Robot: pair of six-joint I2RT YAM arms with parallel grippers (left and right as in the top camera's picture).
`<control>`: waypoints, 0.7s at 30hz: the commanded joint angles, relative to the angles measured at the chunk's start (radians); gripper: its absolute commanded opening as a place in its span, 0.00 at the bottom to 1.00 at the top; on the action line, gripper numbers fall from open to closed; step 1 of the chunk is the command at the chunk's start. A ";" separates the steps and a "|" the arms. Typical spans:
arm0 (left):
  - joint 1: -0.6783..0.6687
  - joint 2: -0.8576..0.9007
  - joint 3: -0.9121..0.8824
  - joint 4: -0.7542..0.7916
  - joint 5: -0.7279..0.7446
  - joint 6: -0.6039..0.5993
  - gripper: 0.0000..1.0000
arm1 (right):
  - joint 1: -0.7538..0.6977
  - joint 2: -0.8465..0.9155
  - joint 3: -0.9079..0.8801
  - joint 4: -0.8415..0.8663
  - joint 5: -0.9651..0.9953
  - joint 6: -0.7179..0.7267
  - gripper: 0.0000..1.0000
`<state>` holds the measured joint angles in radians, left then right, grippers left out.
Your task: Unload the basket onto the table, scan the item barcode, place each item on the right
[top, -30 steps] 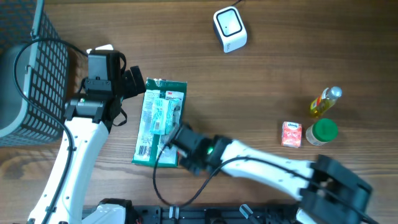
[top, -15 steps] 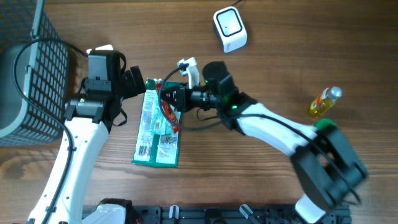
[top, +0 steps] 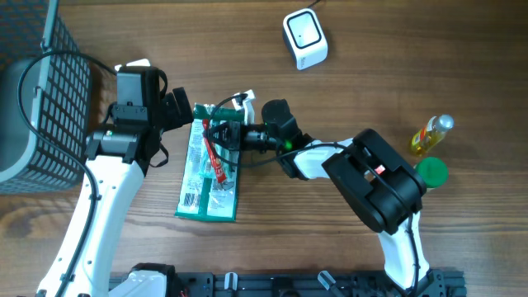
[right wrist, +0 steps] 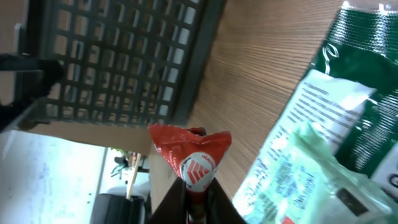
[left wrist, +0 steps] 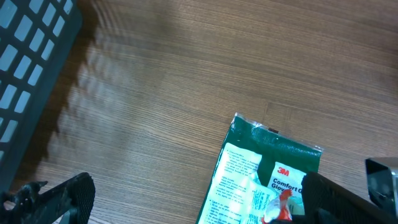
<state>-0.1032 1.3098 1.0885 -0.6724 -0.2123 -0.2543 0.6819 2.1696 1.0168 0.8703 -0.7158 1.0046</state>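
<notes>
The counter [top: 346, 91] has its widest bare stretch at the far right, to the right of the white scanner [top: 304, 37] near the far edge. A dark wire basket [top: 37, 74] crowds the left edge. At the right a yellow bottle [top: 432, 134] and a green-lidded jar [top: 431, 171] stand close together, with bare wood on their near and far sides. A black rail runs along the near edge.

On the pack, the left wrist view reads "3M" in red and "Comfort" in dark print on a pale label beside a pale printed panel whose small text is too fine to read. The red sachet [right wrist: 191, 155] bears a white chevron mark; the lettering around it is too small to make out.

The sachet is small and glossy red, crimped and flared at its top. The right pincer [right wrist: 193, 200] is clamped on its lower end. From overhead it hangs over the upper half of the pack, well apart from the scanner; whether it touches the pack I cannot tell.

The left pincer [left wrist: 196, 186] stands wide apart and grips nothing. It sits just beside the pack's far-left corner. The pack lies flat, its long side running toward the near edge and slightly skewed.
</notes>
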 commanded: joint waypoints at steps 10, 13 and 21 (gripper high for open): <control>0.004 -0.003 0.011 0.003 -0.006 -0.016 1.00 | -0.008 -0.015 0.004 -0.013 0.036 -0.053 0.34; 0.004 -0.003 0.011 0.003 -0.006 -0.016 1.00 | -0.016 -0.116 0.004 -0.216 0.125 -0.166 0.35; 0.004 -0.003 0.011 0.003 -0.006 -0.016 1.00 | 0.067 -0.478 0.004 -0.774 0.484 -0.531 0.31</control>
<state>-0.1032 1.3098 1.0885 -0.6727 -0.2123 -0.2543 0.6899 1.7512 1.0191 0.1562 -0.3851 0.6178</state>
